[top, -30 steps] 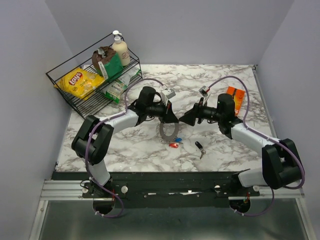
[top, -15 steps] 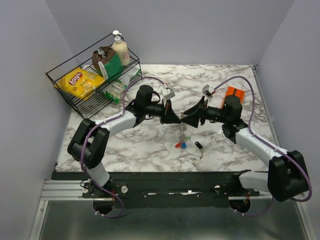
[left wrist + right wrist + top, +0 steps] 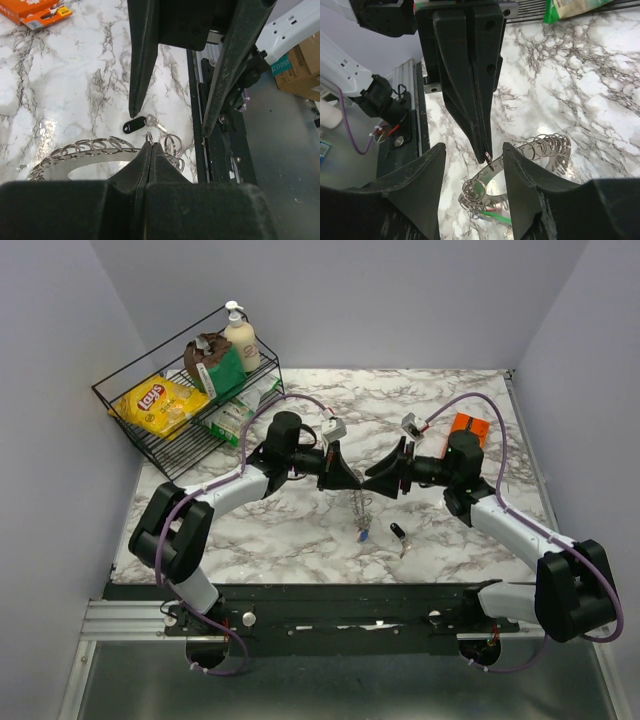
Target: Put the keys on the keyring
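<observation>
Keyring [image 3: 361, 508] is pinched at its rim between the pressed-together fingers of the left gripper [image 3: 350, 483], over the middle of the worktop [image 3: 260, 530]. The right gripper [image 3: 376, 483] is positioned with fingers spread to either side of that pinch point. The blue and red keys [image 3: 362, 533] are seen at the keyring's lower end; the black key [image 3: 398, 532] is located just beside them, toward the near edge.

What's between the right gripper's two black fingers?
The left gripper, shut on the rim of the large grey toothed metal keyring, sits between the spread fingers of the right gripper. The right wrist view shows it best.
</observation>
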`<state>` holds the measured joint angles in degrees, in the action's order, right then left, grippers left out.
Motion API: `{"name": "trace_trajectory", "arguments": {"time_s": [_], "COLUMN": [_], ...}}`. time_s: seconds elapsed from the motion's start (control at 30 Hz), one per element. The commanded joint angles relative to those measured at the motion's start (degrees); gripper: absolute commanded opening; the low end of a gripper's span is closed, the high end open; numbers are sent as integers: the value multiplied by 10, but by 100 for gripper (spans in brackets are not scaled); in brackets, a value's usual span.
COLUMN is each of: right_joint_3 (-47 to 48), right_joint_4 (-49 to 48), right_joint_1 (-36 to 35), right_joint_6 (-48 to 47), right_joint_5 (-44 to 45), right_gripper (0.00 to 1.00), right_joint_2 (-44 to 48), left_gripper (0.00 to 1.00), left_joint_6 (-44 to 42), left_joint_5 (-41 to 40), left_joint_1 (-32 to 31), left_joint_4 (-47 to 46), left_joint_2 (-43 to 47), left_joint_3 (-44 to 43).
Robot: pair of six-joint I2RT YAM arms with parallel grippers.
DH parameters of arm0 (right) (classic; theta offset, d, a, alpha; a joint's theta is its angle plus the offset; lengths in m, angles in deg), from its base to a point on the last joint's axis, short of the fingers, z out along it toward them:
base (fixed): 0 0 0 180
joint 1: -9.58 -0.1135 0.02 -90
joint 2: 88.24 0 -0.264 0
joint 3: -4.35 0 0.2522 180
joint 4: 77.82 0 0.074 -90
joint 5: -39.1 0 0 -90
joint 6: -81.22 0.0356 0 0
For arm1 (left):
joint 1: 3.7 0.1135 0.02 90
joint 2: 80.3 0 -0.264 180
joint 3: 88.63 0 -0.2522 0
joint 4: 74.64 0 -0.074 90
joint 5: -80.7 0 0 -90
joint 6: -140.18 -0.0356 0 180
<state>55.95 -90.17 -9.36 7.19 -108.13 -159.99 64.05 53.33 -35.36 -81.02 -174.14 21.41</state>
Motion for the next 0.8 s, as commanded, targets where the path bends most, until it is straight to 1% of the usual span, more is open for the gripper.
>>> {"name": "trace_trajectory", "arguments": {"time_s": [0.0,0.13,0.2,0.27,0.33,0.7,0.73,0.77], "right_joint_3": [-5,-5,-1,-1,1,5,5,6], "right_joint_4": [-16,-14,-13,-11,-2,27,30,30], "right_joint_1": [0,0,0,0,0,1,0,0], "right_joint_6": [-11,-15,-15,-16,-18,-37,-38,-38], "right_joint_5": [-48,-58,-65,-68,-68,-46,-44,-44], "right_gripper": [58,58,56,52,44,33,28,26], "right_joint_2": [-7,-8,-9,-9,-9,-13,-16,-16], "left_gripper": [0,0,0,0,0,0,0,0], "left_joint_6": [19,45,50,55,56,54,55,54], "left_joint_5": [44,64,66,70,69,75,78,77], "left_joint_1": [1,1,1,1,1,1,1,1], "left_joint_4": [-60,-93,-104,-108,-113,-111,-111,-111], "left_joint_2": [23,25,25,26,29,34,33,34], "left_joint_3": [4,10,12,14,16,16,16,16]}}
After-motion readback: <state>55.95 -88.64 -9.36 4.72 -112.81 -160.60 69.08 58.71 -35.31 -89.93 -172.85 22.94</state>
